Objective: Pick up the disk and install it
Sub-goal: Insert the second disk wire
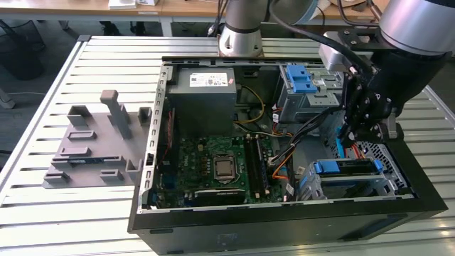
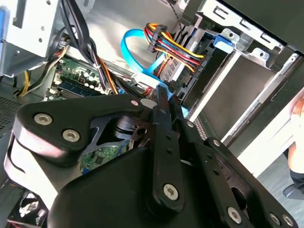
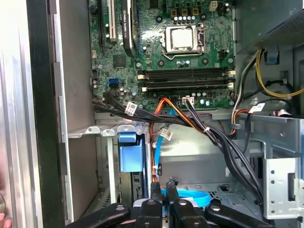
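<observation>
Gripper: your gripper (image 3: 162, 186) is clenched almost to touching; I judge it grasps something thin.
Disk: the disk (image 1: 344, 167) sits in the drive cage (image 1: 398, 181), just below the gripper, blue edge showing.
Blue cable: the blue cable (image 3: 187, 195) loops right by the tips; it may hook and pull.
Black bundle: the black cables (image 3: 156, 116) cross above the cage, so a rising wrist could drag them.
Motherboard: the motherboard (image 3: 180, 57) lies open beyond; a slip can hit it.
Case: the computer case (image 1: 284, 226) lies on its side, walls close around the arm.
Surface: a slatted metal table (image 1: 42, 213), with a grey fixture (image 1: 92, 144) beside the case.
Room: desks (image 1: 185, 8) stand behind.
</observation>
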Tool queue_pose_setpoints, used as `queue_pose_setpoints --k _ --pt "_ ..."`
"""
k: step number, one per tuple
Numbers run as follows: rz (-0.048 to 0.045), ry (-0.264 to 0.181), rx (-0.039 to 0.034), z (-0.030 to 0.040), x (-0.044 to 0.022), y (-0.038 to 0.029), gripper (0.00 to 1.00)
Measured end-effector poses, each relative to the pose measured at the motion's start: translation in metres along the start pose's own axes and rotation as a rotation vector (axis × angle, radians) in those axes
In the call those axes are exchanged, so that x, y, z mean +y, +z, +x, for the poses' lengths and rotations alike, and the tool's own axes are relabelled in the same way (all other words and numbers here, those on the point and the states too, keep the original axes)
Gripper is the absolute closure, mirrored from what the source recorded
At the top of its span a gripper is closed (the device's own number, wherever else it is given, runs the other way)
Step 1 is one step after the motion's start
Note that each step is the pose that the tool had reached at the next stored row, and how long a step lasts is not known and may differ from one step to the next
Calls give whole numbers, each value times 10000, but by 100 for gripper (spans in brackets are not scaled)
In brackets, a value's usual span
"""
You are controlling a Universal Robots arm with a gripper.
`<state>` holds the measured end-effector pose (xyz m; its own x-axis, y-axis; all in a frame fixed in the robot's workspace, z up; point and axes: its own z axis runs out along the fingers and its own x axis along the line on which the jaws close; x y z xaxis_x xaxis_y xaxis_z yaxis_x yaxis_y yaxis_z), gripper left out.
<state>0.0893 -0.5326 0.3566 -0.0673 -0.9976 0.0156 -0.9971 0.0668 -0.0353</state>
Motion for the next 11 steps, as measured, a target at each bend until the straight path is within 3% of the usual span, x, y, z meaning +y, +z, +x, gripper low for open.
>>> queue_pose_setpoints --k 5,7,9,11 --pt "0 0 2 2 0 7 84" --pt "-4 2 -58 9 0 18 84" --pt "-11 6 -164 26 -1 29 84" --pt "-12 20 -171 43 -1 40 84"
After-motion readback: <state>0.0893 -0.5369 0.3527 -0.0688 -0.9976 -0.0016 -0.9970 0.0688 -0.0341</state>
